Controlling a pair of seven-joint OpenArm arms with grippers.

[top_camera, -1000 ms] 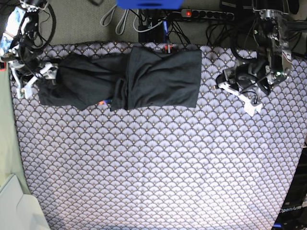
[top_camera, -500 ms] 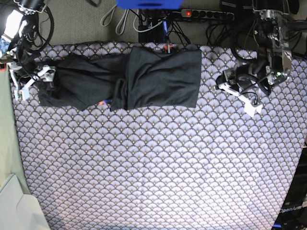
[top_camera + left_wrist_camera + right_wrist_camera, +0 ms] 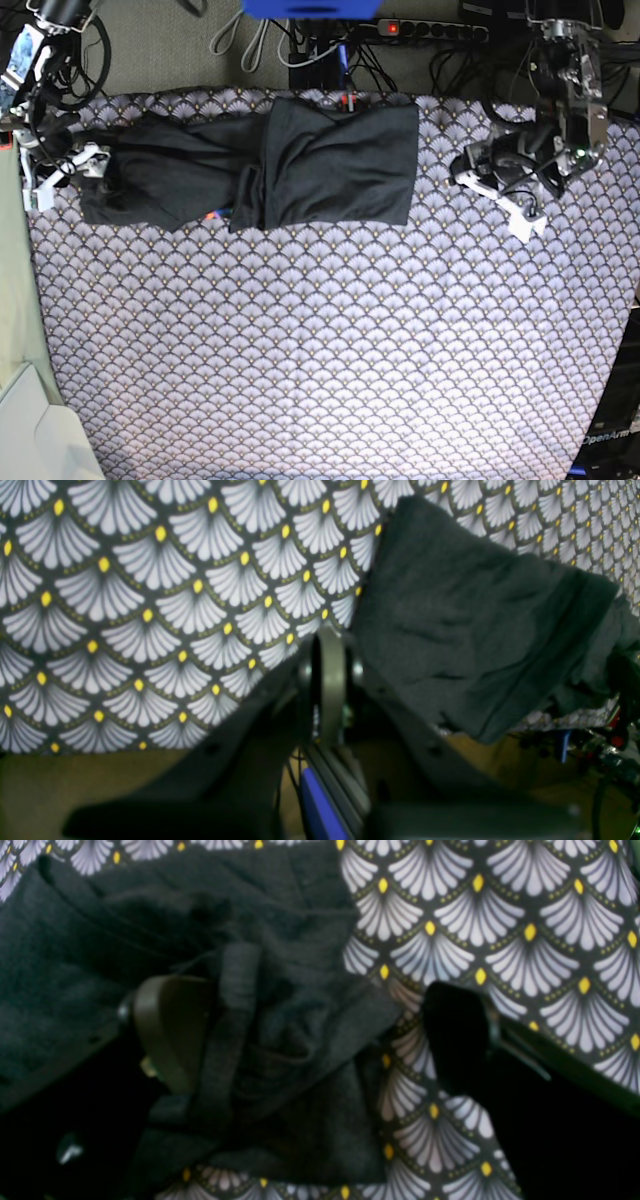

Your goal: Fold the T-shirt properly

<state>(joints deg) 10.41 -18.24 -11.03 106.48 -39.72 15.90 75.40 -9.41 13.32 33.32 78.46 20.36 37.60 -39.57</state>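
1. The dark charcoal-grey soft cotton T-shirt (image 3: 265, 170) sits along the far edge of the table, bunched into a long horizontal strip. One half is folded into a fairly neat rectangle, the other half is a rumpled, twisted mass trailing toward the base view's left side.
2. A tiny bit of orange-blue print peeks out under the shirt's near edge around the middle, and there's a speck of red at its far edge.
3. The right gripper (image 3: 320, 1035) is at the rumpled end of the shirt, jaws spread wide. In the right wrist view, one finger (image 3: 170, 1030) is over the crumpled fabric with a hem band running beside it, and the other sits over bare cloth just off the shirt's edge. It's straddling the shirt's corner, not clamped on anything.
4. The left gripper (image 3: 522, 217) is well apart from the shirt, off past the folded end, with its jaws pressed together and nothing between them. Its wrist view shows the folded shirt edge (image 3: 475, 630) out ahead.
5. Everything lies on a purple-white scallop-patterned cloth (image 3: 330, 350) with little yellow dots, covering the whole table.
6. Behind the table: a black power strip (image 3: 430, 30) with a lit red switch, loose cables, and a blue box edge (image 3: 310, 8) at the top.
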